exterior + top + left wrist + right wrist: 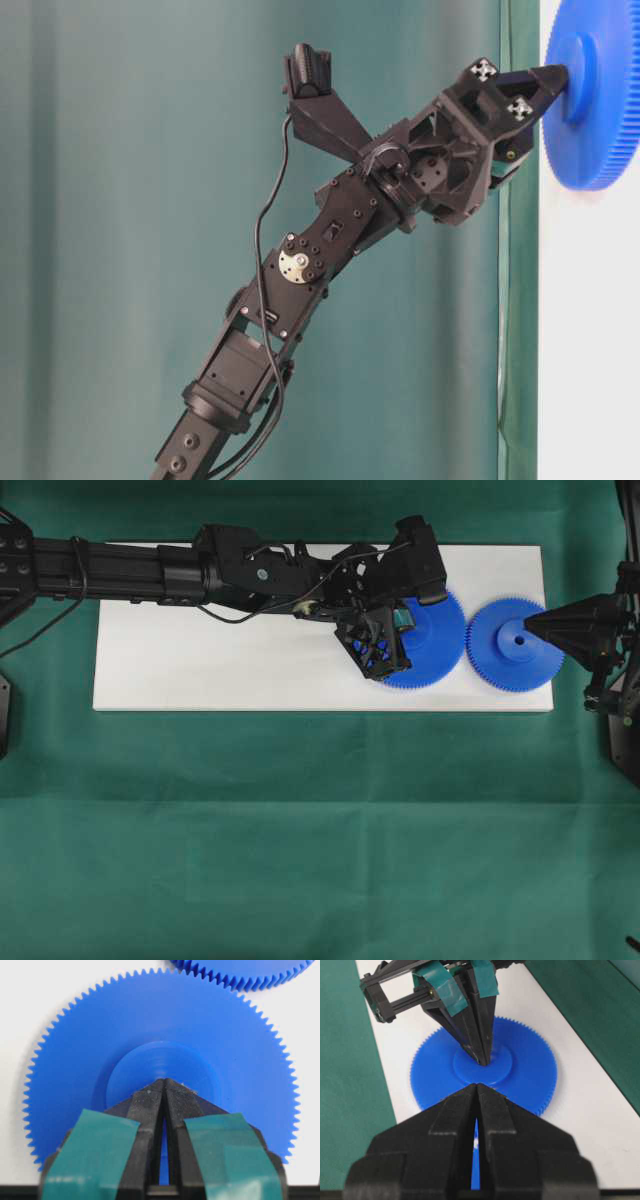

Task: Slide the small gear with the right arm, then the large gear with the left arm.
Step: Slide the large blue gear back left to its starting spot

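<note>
With both grippers pressed together, the left gripper point(164, 1082) planted in the large gear point(428, 640) hub and the right gripper point(530, 626) above the small gear point(514, 644) near the white board's point(220, 670) right edge, the teeth risk jamming as the gears meet.

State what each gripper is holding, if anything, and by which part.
Nothing is held. The left gripper, fingers closed together, presses its tip on the large gear hub. The right gripper, also closed, has its tip clear of the small gear hub.

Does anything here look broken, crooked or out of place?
Nothing stands out. Both blue gears, the large gear and small gear, lie flat and whole on the white board, side by side. The left gripper presses closed tips on a hub, and the right gripper hovers.
</note>
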Controlling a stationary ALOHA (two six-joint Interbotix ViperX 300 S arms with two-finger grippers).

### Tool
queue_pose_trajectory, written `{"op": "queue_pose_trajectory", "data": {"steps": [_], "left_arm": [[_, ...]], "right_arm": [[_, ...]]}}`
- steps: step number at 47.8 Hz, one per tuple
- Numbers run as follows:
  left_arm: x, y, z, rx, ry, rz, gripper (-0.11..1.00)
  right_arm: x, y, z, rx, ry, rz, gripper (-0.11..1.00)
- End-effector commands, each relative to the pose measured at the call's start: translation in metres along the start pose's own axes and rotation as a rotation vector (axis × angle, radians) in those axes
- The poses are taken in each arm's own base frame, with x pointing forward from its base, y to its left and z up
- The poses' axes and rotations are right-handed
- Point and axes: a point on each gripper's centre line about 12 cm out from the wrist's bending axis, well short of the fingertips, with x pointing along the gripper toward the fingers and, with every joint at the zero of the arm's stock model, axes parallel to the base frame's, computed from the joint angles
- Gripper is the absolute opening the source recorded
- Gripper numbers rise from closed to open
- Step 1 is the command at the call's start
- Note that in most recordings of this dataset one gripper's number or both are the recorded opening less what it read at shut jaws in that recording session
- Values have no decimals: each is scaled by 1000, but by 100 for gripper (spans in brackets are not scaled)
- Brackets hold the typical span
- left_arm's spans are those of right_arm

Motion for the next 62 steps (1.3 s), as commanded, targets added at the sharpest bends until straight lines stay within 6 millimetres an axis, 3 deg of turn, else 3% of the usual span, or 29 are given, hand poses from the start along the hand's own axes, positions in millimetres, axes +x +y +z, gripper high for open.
{"op": "queue_pose_trajectory", "data": {"steps": [1,9,14,25,37,49,62], "left_arm": [[-9,-4,-2,6,9,-4,0],[-22,2,-15,-4,35,3,0],[-32,7,-35,-15,75,10,0],[-63,26,-105,-56,198,38,0],[-112,52,-181,-158,258,86,0],[-153,59,-216,-228,230,114,0],[-179,60,-245,-255,219,129,0]], "right_arm": [[0,1,4,-3,-11,5,51],[0,1,4,-3,-10,4,51],[0,1,4,-4,-8,4,51],[0,1,5,-2,-13,5,51],[-1,2,6,0,-20,10,51],[-1,3,6,0,-20,14,51],[-2,3,6,2,-26,16,51]]}}
